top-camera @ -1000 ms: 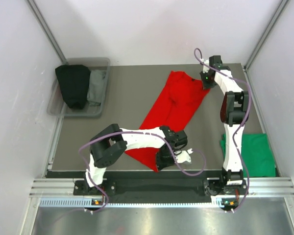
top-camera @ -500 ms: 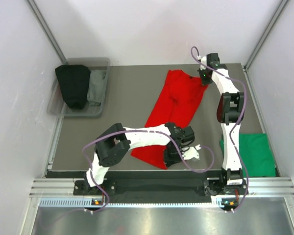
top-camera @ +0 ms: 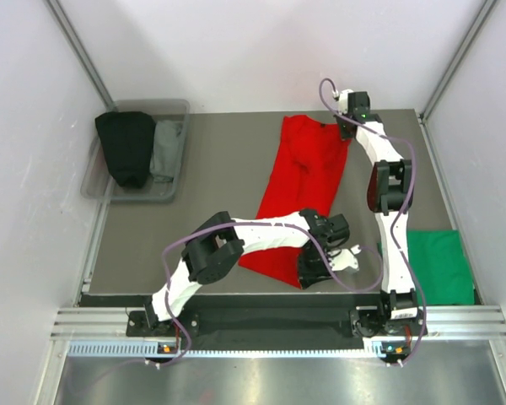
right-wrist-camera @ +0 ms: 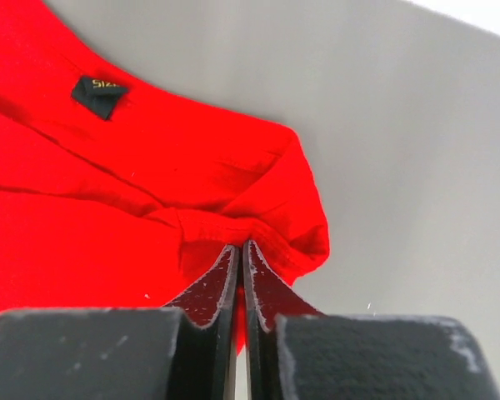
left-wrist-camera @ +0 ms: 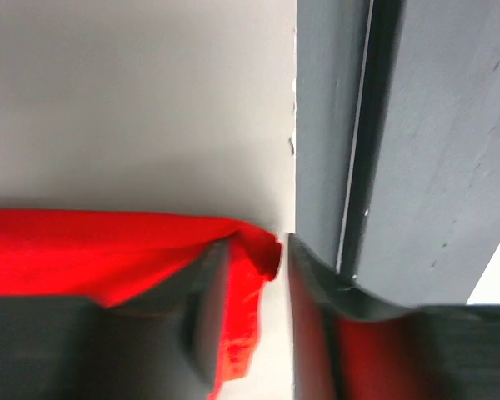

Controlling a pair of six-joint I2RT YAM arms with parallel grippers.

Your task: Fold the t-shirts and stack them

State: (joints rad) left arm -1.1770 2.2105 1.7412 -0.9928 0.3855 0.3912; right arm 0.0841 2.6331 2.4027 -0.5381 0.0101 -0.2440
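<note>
The red t-shirt (top-camera: 308,181) lies stretched out on the grey table, running from the far edge down toward the near edge. My right gripper (top-camera: 346,128) is at its far right corner. In the right wrist view this gripper (right-wrist-camera: 240,250) is shut on the shirt's shoulder, and the dark neck label (right-wrist-camera: 98,94) shows further up. My left gripper (top-camera: 314,272) is at the shirt's near corner. Its jaws (left-wrist-camera: 257,246) stand apart, and the red corner (left-wrist-camera: 254,250) hangs loose against the left finger (left-wrist-camera: 204,308). A green t-shirt (top-camera: 438,266) lies folded at the near right.
A grey bin (top-camera: 139,199) stands at the far left of the table, holding a black garment (top-camera: 125,148) and a grey cloth (top-camera: 167,150). White walls close in on both sides. The table's dark front edge (left-wrist-camera: 400,167) runs right beside my left gripper.
My left gripper has moved right along the near edge with the shirt's corner and then opened. My right gripper has shifted left at the far edge and shut on the shirt's shoulder.
</note>
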